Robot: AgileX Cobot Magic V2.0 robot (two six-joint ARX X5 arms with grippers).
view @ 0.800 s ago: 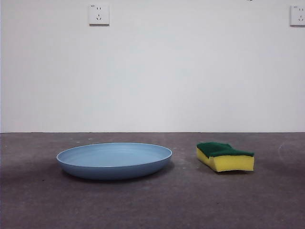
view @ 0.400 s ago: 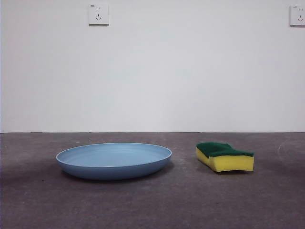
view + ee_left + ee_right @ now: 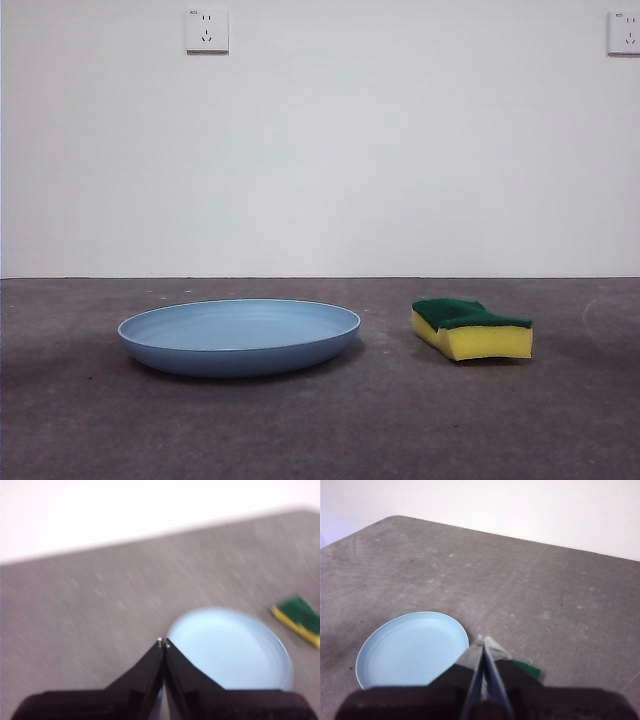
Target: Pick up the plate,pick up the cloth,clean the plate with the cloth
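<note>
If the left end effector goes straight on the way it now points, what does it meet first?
Probably the bare table or the wall beyond the light-blue plate: the shut left end effector points over and past the plate, though blur leaves depth unclear.

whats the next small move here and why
Probably open the left gripper and lower it toward the plate's near rim: its jaws are shut, it hangs off the plate's near side, and both plate and sponge lie untouched on the table.

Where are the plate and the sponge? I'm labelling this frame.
plate [image 3: 240,330]: front view, middle of its inner surface.
sponge [image 3: 488,342]: front view, yellow side face.
</note>
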